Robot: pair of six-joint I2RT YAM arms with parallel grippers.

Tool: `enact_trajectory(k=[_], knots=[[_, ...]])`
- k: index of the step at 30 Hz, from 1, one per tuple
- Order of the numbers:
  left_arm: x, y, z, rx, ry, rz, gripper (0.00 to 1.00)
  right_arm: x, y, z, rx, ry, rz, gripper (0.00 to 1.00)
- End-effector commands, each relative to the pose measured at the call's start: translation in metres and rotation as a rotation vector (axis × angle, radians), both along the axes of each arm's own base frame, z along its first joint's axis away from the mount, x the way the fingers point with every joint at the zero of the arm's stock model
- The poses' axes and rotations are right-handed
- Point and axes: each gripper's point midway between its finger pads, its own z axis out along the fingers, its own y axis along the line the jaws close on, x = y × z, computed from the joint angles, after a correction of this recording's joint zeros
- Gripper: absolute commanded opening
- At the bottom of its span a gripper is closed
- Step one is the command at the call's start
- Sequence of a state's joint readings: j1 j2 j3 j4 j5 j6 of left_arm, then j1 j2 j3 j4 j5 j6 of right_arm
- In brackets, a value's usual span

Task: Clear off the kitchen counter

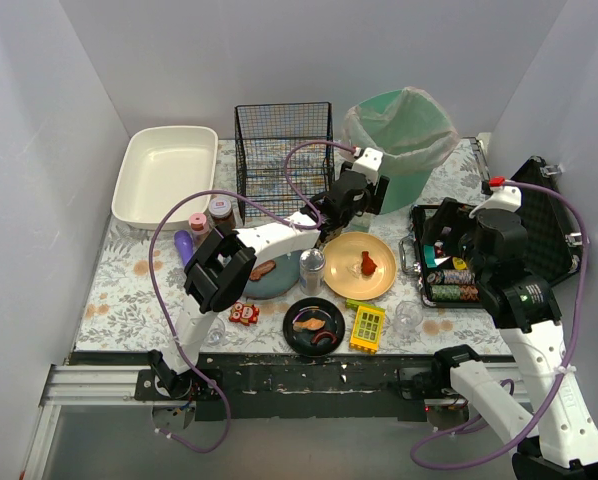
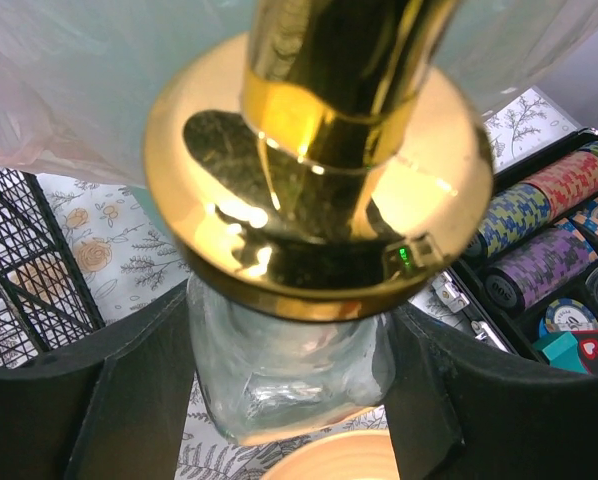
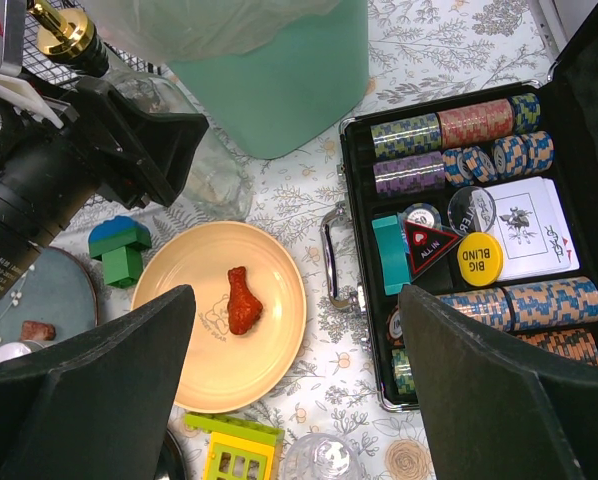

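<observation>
The bench (image 1: 129,290), under a white cloth with a leaf and flower print, fills the floor of the enclosure from the scuffed black front edge to the back wall. It carries many items.

Back row, left to right: a white tub (image 1: 164,175), a black wire basket (image 1: 284,145) and a green bin (image 1: 404,140) with a clear liner.

A glass bottle (image 2: 279,370) with a gold pump top stands just beside the bin, on the side of a yellow plate (image 3: 209,370). The left pincer (image 1: 364,200) straddles the bottle. One finger sits at each side of the glass, at or against it. Whether the grip is made cannot be told.

The yellow plate carries one red chicken piece (image 3: 241,300).

To its right lies an open black case (image 1: 549,220) with rows of poker chips (image 3: 444,125) and a pack of cards.

The right pincer (image 3: 297,295) hangs above the gap between plate and case. Its fingers are spread wide, with nothing between them.

Near the front edge are a black dish (image 1: 314,322) of food and a yellow toy window (image 1: 367,327), close together.
</observation>
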State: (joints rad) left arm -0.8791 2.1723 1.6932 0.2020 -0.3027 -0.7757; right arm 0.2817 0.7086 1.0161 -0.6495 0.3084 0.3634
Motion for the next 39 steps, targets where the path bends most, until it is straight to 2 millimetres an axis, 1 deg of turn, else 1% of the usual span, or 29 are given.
enact_trajectory(k=[1,3,4,5,6,9,12,15,19,26,29,31,33,39], knots=[[-0.007,0.014,-0.026,0.067,0.066,0.016,0.34,0.002,-0.001,0.004,0.001,-0.033,-0.003,0.91],[-0.007,0.015,-0.023,0.059,0.061,0.018,0.28,0.002,-0.001,0.005,0.002,-0.036,-0.003,0.91],[-0.006,0.014,-0.02,0.055,0.056,0.019,0.29,0.001,-0.001,0.005,0.004,-0.036,-0.002,0.91],[-0.006,0.014,-0.017,0.05,0.051,0.017,0.32,0.001,-0.001,0.004,0.003,-0.036,-0.001,0.91],[-0.007,0.013,-0.017,0.05,0.051,0.016,0.41,0.001,-0.001,0.004,0.002,-0.034,-0.001,0.91],[-0.005,0.014,-0.012,0.041,0.042,0.023,0.75,0.001,-0.001,0.003,0.002,-0.032,0.0,0.91],[-0.006,0.016,-0.007,0.019,0.036,0.037,0.89,0.001,0.0,0.002,0.001,-0.029,0.004,0.91],[-0.008,0.018,-0.004,-0.007,0.024,0.042,0.98,0.0,0.0,0.001,0.001,-0.026,0.005,0.91],[-0.008,0.02,-0.003,-0.025,0.01,0.054,0.98,0.001,0.001,0.002,0.0,-0.026,0.011,0.91],[-0.003,0.026,0.0,-0.079,-0.007,0.119,0.98,-0.001,-0.001,0.001,-0.009,-0.022,0.009,0.91],[-0.002,0.025,0.004,-0.121,-0.014,0.141,0.98,-0.001,0.0,0.0,-0.009,-0.02,0.012,0.91],[-0.001,0.024,0.003,-0.141,-0.013,0.161,0.98,-0.002,0.0,0.0,-0.008,-0.022,0.011,0.91],[0.0,0.024,0.008,-0.159,-0.026,0.188,0.98,-0.001,0.0,-0.003,-0.01,-0.016,0.013,0.91],[-0.001,0.017,0.007,-0.181,-0.058,0.212,0.98,-0.001,0.0,-0.006,-0.014,-0.008,0.014,0.91]])
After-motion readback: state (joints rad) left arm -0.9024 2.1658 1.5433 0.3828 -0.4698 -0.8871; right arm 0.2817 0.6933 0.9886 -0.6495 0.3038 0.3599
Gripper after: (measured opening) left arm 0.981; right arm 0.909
